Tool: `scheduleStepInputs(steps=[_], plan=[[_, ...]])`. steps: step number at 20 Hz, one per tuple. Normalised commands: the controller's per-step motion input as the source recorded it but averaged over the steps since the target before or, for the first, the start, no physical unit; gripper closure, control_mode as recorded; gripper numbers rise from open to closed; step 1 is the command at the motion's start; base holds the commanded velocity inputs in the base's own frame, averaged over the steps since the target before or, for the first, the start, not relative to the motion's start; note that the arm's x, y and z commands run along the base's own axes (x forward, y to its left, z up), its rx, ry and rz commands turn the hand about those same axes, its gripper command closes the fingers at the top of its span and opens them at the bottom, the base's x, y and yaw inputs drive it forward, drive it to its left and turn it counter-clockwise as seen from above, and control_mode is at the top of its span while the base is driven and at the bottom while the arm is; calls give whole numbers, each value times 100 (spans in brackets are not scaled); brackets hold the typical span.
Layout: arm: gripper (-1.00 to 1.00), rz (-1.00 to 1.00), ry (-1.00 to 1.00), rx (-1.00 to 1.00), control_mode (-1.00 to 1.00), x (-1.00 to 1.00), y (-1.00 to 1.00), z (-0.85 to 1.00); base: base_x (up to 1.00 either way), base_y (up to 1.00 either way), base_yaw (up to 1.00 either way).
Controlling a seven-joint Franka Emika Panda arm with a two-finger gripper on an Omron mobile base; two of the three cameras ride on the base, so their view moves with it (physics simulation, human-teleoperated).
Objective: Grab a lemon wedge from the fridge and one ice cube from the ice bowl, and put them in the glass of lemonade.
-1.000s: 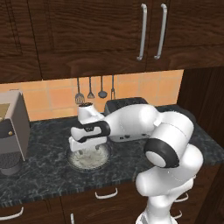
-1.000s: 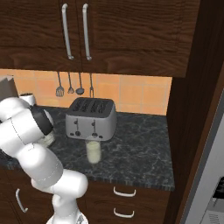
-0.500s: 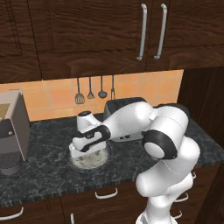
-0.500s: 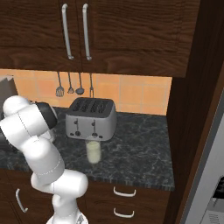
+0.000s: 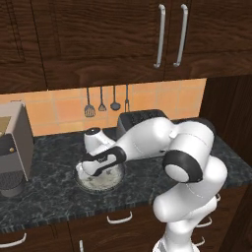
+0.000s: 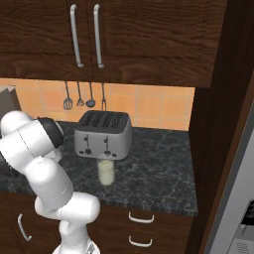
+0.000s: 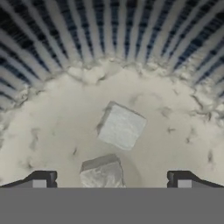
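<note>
The ice bowl (image 5: 116, 179) sits on the dark counter, and my gripper (image 5: 96, 173) reaches down into it. Looking along the hand, the bowl's ribbed wall (image 7: 109, 35) curves around a whitish floor with two ice cubes. One ice cube (image 7: 121, 127) lies in the middle. The other ice cube (image 7: 101, 173) lies between the wide-apart fingertips (image 7: 41, 179) of my open gripper (image 7: 111, 180), untouched. The glass of lemonade (image 6: 105, 172) stands in front of the silver toaster (image 6: 103, 135). A strip of the light-grey fridge (image 6: 233, 198) shows at the far right. The lemon wedge is out of view.
A grey coffee machine (image 5: 12, 147) stands at the counter's left end. Kitchen utensils (image 5: 102, 101) hang on the tiled wall under dark wooden cabinets (image 5: 123, 39). A tall dark cabinet panel (image 6: 218, 124) closes off the counter on the right.
The arm has swung down and lowered the hand from above the ice bowl into it. The jaws have stayed open.
</note>
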Motion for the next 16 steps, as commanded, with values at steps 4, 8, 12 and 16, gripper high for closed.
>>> scheduleStepInputs(steps=[4,8,12,16], plan=[[-100,0,-3,0,-100,0,0,-6,0,0,0],[-100,0,0,0,-100,0,0,-6,0,0,0],[-100,0,0,0,-100,0,0,-15,0,0,0],[-100,0,0,1,-100,0,0,-7,0,0,0]])
